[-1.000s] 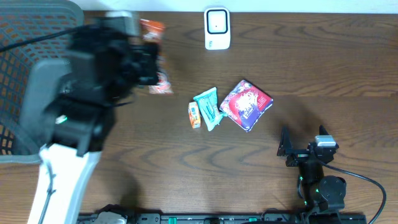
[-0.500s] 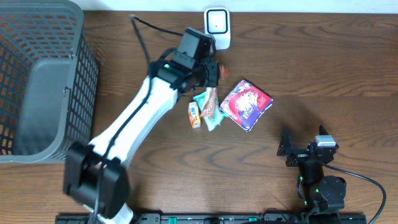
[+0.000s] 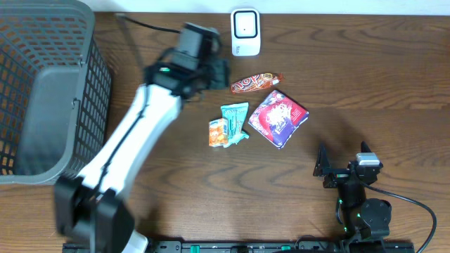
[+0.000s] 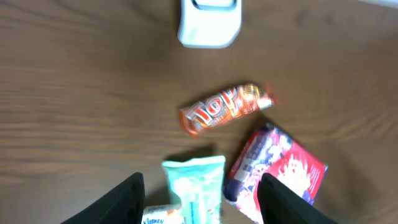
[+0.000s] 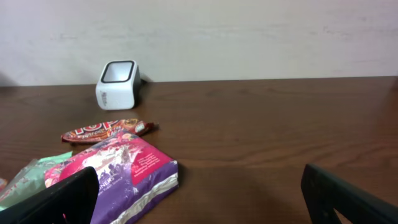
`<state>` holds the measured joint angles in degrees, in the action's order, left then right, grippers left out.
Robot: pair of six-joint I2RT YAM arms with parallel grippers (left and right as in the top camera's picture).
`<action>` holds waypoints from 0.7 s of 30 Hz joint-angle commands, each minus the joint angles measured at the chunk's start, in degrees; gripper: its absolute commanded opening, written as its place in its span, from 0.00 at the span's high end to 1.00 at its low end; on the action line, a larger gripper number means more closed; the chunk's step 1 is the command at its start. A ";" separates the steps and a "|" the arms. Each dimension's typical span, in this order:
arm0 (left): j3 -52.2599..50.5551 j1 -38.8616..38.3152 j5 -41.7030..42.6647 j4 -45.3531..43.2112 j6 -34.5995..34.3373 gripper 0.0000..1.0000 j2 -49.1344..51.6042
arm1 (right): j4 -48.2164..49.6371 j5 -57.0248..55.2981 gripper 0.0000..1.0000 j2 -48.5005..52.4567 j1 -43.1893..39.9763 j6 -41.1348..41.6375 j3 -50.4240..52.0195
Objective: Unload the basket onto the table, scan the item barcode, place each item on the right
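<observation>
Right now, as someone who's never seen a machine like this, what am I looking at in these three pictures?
Two robot arms work at a table. One picture looks down from above; the other two come from a camera on each wrist, the dark shapes being fingers. On the table: a white scanner, an orange candy bar, a teal packet, a small orange packet, a purple pouch, and a grey basket. The left gripper and right gripper are open, holding nothing.

Wooden table (image 3: pixel 351 84): basket (image 3: pixel 98 63), scanner (image 3: pixel 245 31), red bar (image 3: pixel 256 82), teal packet (image 3: pixel 235 121), purple pouch (image 3: pixel 279 117)
</observation>
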<state>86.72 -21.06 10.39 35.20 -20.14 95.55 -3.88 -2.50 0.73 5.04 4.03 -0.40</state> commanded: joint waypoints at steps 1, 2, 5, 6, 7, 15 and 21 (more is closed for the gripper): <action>0.24 3.82 -0.85 3.17 0.11 0.36 -5.70 | -0.22 0.00 0.01 -0.17 -0.13 -0.46 0.09; 0.24 5.11 -0.98 4.81 0.11 0.32 -6.67 | -0.22 0.02 0.01 -0.17 -0.13 -0.46 0.09; 0.24 9.40 -3.21 10.67 0.09 0.27 -8.57 | -0.20 0.00 0.01 -0.17 -0.13 -0.46 0.09; 0.24 10.71 -4.26 12.48 0.09 0.27 -8.79 | -0.22 0.00 0.01 -0.17 -0.13 -0.48 0.09; 0.24 12.02 -5.05 14.14 0.07 0.26 -8.79 | -0.20 0.00 0.01 -0.17 -0.13 -0.46 0.09; -0.37 19.12 -5.33 20.55 0.11 0.02 -8.52 | -0.22 0.00 0.01 -0.17 -0.13 -0.46 0.09; -0.37 20.46 -9.16 24.11 0.11 0.02 -8.48 | -0.22 0.02 0.01 -0.17 -0.13 -0.46 0.09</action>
<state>86.72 -1.04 4.43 58.59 -20.34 86.80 -3.88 -2.50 0.73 5.04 4.03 -0.40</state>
